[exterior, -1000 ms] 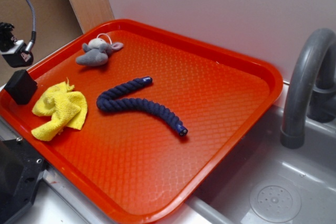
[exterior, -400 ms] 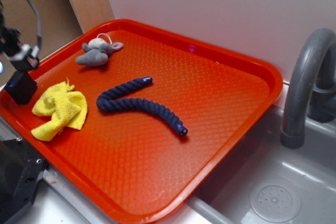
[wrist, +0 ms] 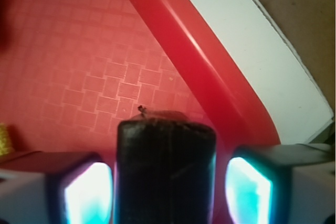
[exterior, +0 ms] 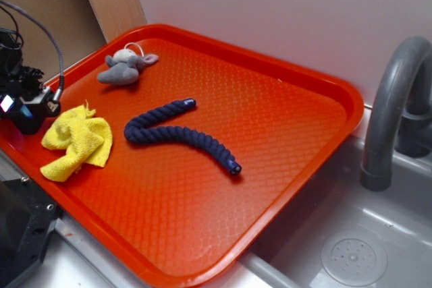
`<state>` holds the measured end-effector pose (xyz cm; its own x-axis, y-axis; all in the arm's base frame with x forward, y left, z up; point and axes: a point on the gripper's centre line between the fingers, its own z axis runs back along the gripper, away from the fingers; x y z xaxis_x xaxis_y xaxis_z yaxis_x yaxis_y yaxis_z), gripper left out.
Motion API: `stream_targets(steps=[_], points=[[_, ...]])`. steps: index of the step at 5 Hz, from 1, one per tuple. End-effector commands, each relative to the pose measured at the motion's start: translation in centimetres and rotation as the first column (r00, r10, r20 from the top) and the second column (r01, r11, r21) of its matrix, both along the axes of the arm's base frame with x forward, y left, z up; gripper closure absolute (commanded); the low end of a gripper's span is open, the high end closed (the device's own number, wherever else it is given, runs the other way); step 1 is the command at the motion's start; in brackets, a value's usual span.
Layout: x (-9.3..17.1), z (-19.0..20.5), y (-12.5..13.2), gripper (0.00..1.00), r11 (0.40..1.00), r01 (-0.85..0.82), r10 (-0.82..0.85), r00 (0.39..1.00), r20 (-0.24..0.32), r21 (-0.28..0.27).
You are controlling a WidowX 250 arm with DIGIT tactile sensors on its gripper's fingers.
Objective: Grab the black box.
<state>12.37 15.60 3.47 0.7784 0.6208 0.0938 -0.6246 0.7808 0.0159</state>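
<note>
Straddling the black box by the tray rim, pincer open, fingers either side.

The tray is red-orange with a small square grid pattern. The cloth is yellow, the rope dark blue, the box matte black.

No legible text or labels anywhere.

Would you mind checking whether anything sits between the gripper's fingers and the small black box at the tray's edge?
Nothing visible does. In the wrist view the small matte black box stands directly between the two fingers of the gripper, with only narrow gaps either side. The crumpled yellow cloth lies apart, beside it on the red plastic tray.
</note>
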Motion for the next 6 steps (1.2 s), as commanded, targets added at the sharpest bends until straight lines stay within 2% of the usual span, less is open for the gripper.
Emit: stream_targets(steps=[1,2,4,5,6], points=[[2.4,6.6,-4.3,1.0,0.977,0.213,-0.213,0.977,-0.007,-0.012],[4.4,11.2,-10.2,1.0,0.934,0.336,-0.333,0.942,-0.044,0.119],[5.7,20.9,-17.4,1.0,0.834,0.534,-0.524,0.845,-0.104,0.137],[5.5,22.8,-17.8,1.0,0.835,0.535,-0.526,0.844,-0.1,0.125],[5.3,22.0,-17.6,1.0,0.846,0.519,-0.506,0.854,-0.121,0.122]])
